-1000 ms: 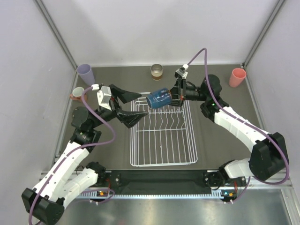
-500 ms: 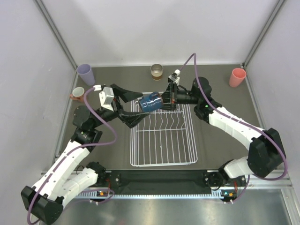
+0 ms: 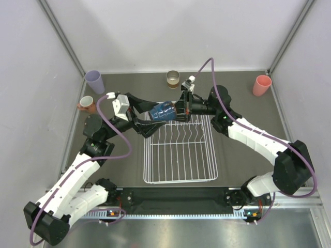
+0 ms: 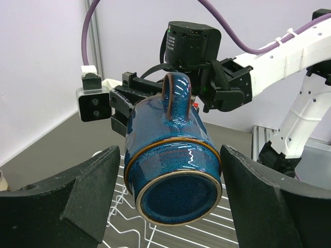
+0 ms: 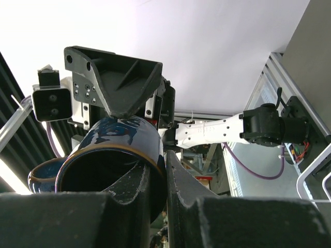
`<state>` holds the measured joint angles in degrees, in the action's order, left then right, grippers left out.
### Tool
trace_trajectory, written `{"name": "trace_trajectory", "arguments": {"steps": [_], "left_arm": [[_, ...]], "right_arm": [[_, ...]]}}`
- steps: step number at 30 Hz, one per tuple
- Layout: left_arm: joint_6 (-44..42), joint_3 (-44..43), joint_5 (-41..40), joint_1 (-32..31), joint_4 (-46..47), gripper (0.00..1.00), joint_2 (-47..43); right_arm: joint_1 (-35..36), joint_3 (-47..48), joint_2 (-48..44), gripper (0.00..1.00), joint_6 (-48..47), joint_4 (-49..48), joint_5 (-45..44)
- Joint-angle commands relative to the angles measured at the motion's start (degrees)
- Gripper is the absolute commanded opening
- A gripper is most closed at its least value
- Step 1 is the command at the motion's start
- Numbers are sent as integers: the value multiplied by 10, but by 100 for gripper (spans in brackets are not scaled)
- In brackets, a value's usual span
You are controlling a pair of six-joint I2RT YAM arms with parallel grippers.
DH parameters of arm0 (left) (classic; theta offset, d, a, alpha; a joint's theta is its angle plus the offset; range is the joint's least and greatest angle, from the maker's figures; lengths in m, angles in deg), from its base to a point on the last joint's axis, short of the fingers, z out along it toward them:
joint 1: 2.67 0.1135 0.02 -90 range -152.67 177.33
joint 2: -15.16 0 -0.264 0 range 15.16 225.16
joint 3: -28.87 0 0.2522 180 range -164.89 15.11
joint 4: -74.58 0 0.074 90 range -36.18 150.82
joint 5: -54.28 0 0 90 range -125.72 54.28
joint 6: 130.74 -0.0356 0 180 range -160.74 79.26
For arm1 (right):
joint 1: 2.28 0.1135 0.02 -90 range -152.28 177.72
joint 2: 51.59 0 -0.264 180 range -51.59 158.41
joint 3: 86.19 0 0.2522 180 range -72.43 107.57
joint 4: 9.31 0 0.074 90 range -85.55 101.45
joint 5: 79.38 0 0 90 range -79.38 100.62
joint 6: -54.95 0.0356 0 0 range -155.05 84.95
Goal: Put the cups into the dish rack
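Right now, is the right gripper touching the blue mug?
Touching. The right wrist view shows the right gripper pinching the wall of the dark blue mug, one finger inside and one outside.

glossy glazed dark blue mug [image 4: 173, 160], white coated wire dish rack [image 3: 179, 181]

The top external view looks steeply down over the whole surface [image 3: 134, 85] from above its near edge. The two wrist views sit close, facing each other across the dark blue mug [image 4: 173, 160], which all three share.
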<state>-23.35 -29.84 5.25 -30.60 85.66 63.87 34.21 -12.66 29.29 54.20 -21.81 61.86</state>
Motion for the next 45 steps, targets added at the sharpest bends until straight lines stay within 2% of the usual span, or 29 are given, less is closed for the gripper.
{"name": "trace_trajectory", "arguments": {"steps": [1,4,11,14,15,17,18,20,21,22,24,25,28,31,33,40,45], "left_arm": [[-12,-25,0,-3,12,81,0],[-11,-26,6,-4,7,74,3],[-21,-27,0,-6,-12,79,0],[-25,-32,-1,-6,-22,70,7],[-26,-37,1,-6,-27,61,10],[-31,-48,7,-6,-42,50,17],[-32,-51,7,-6,-45,37,18],[-37,-58,8,-6,-57,22,19],[-39,-62,5,-6,-62,9,18],[-38,-64,-2,-6,-67,0,18],[-44,-71,-8,-6,-82,0,19],[-48,-76,-10,-6,-91,0,21],[-73,-112,-26,-6,-165,0,31],[-98,-156,-42,-6,-239,0,47],[-117,-186,-57,-6,-286,0,57],[-158,-278,-91,-5,-411,0,117],[-195,-319,-100,-5,-439,0,145]], "right_arm": [[14,33,-5,0,14,-49,-7],[16,34,-5,0,17,-50,-7],[20,35,-5,0,16,-50,-10],[23,34,-5,0,15,-51,-11],[24,34,-5,0,15,-51,-12],[24,34,-6,0,11,-46,-13],[24,34,-7,0,7,-42,-13],[24,33,-8,0,-4,-33,-13],[24,30,-9,0,-8,-30,-13],[24,29,-9,5,-22,-24,-14],[24,27,-11,12,-46,15,-16],[24,27,-13,26,-75,29,-18],[12,31,-19,45,-142,103,-24],[-12,26,-35,55,-219,200,-49],[-35,24,-44,58,-264,286,-61],[-135,-39,-120,61,-398,417,-92],[-202,-54,-161,61,-472,498,-105]]}}
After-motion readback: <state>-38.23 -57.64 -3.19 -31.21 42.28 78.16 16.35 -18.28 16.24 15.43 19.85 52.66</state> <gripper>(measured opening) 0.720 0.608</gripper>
